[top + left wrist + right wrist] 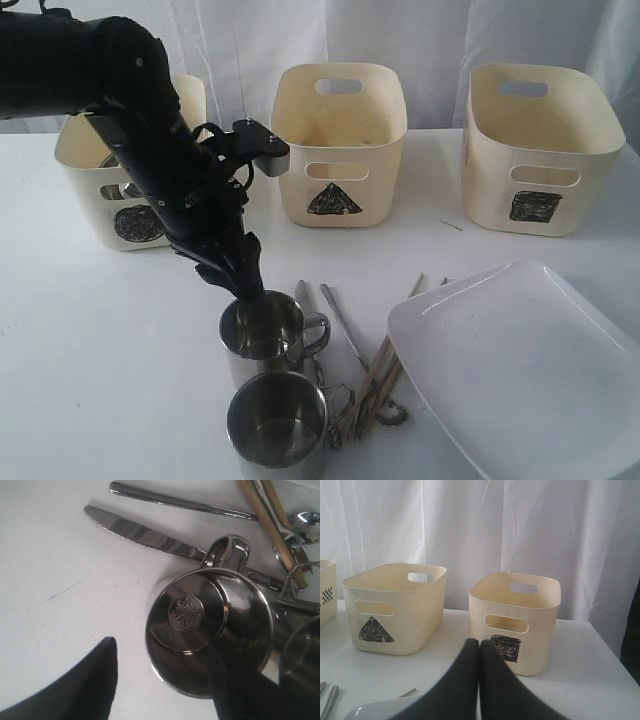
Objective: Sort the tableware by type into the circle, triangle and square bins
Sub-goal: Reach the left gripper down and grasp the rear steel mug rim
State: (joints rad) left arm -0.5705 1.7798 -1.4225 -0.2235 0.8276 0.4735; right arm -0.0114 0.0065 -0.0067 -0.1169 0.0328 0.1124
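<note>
1. While the right gripper [479, 647] hangs clear with its fingers pressed together, facing the triangle and square bins, the left gripper [240, 280] is down at the farther steel cup [265, 330], so I'd say the step in hand is picking up that cup.
2. The left pincer stands apart and clamps nothing. One finger is outside the cup's wall, and the other seems to reach over the rim, though the wrist view is too cramped to be sure.
3. The cup stands upright on the white table [100, 350], handle towards the cutlery, just beside the nearer steel cup [278, 420].
4. The next move, as I judge it, calls for closing on the wall, lifting straight up so the neighbouring cup isn't knocked, then carrying it back to a bin. The circle bin [85, 190] is nearest.
5. Counted:
   - three cream bins: the circle bin, the triangle bin [300, 180] and the square bin [500, 190];
   - two steel handled cups;
   - one large white square plate [520, 370], right of the pile;
   - steel cutlery: one knife [140, 532], one plain long handle [180, 500] and one spoon [305, 520];
   - wooden chopsticks [385, 365], a small bundle lying between the cups and the plate.
</note>
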